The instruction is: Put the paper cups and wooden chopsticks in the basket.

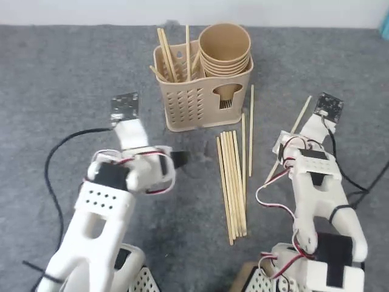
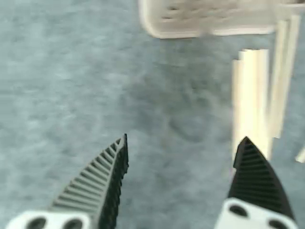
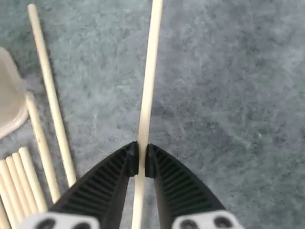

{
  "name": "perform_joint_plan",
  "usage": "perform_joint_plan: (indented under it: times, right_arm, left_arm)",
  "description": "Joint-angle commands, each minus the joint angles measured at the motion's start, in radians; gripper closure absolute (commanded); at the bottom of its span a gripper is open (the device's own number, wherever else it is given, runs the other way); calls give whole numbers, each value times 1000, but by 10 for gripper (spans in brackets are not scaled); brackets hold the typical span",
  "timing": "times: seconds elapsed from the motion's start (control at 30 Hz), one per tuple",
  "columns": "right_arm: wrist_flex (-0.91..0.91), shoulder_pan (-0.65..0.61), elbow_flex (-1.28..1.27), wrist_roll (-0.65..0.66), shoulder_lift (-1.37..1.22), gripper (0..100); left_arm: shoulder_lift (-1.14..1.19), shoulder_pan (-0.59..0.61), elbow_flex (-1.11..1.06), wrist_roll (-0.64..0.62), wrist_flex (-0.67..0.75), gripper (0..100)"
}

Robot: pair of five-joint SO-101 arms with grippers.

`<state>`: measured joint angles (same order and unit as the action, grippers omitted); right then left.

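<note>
Wooden chopstick (image 3: 150,76) is sitting pinched in my right gripper (image 3: 141,153), low over the mat (image 1: 61,79) near the loose bundle (image 1: 233,182); my left gripper (image 2: 183,143) is hanging spread wide. Paper cups (image 1: 225,45) are standing stacked in the basket (image 1: 188,106), so I'm reckoning on lifting and tipping this stick in next

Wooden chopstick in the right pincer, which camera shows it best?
Right wrist view: the thin wooden chopstick runs between the right pincer's shut tips. The high view shows it slanting, partly under that arm. The left wrist view faces the beige basket.
</note>
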<state>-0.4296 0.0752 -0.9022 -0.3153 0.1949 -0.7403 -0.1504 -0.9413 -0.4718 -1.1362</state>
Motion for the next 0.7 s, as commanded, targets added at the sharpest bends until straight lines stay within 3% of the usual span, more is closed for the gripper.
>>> perform_joint_plan:
  times: [0.0,0.17,0.43,0.53,0.67]
  right_arm:
    - [22,47,29,-21,50,992]
    - [64,62,28,-118,44,992]
    - [68,59,26,-129,42,992]
    - [70,58,26,-129,42,992]
    - [84,48,26,-127,42,992]
  left_arm:
    - [86,-146,64,-107,21,663]
    - [347,-175,105,-150,181,672]
    - [628,-181,305,-150,196,880]
    - [680,-184,343,-149,198,856]
    - [701,-229,367,-149,193,746]
